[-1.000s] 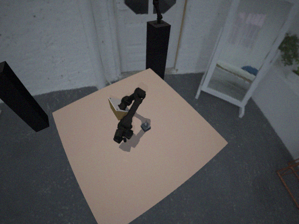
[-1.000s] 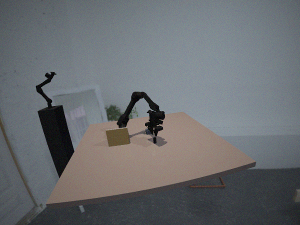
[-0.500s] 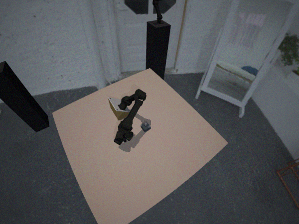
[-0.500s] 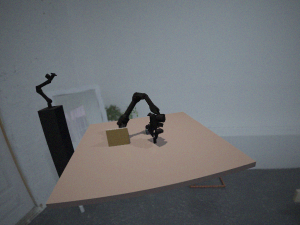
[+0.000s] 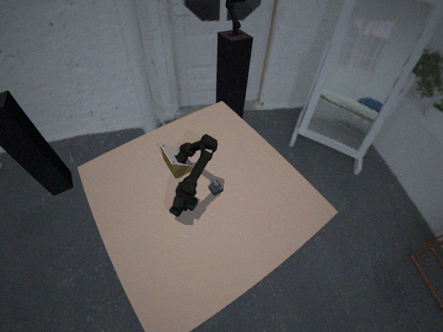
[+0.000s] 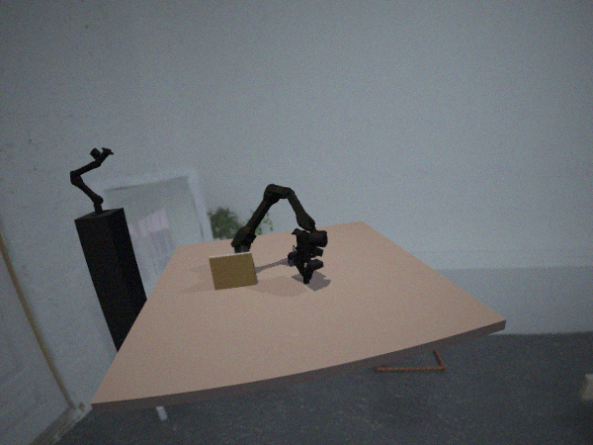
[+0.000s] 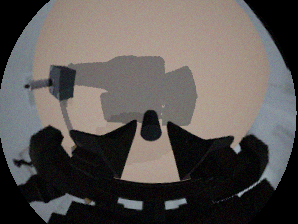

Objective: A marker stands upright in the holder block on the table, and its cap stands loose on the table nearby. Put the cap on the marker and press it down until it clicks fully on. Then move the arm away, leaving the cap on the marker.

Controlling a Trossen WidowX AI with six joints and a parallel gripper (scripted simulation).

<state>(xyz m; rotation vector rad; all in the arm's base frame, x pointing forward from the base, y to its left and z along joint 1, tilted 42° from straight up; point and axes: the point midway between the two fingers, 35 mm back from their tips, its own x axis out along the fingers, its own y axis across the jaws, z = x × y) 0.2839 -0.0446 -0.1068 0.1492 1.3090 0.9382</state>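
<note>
The holder block (image 5: 215, 189) (image 7: 63, 83) is dark blue-grey and stands on the table. The marker (image 5: 216, 182) (image 7: 41, 84) stands upright in it, with its dark tip bare. The black cap (image 7: 151, 127) stands upright on the table between the fingertips in the wrist view, with a gap on either side. In the exterior view it blends with the dark fingers, and in the top view the arm hides it. My gripper (image 7: 152, 123) (image 6: 306, 277) is partly open, pointing down low over the table around the cap, not shut on it.
A yellow-brown box-like block (image 5: 179, 170) (image 6: 233, 271) with a pale top stands by the arm's base. The table's edge (image 6: 316, 372) runs around the work area. Black pillars (image 5: 232, 70) stand beyond the table. The holder and marker are to the left in the wrist view.
</note>
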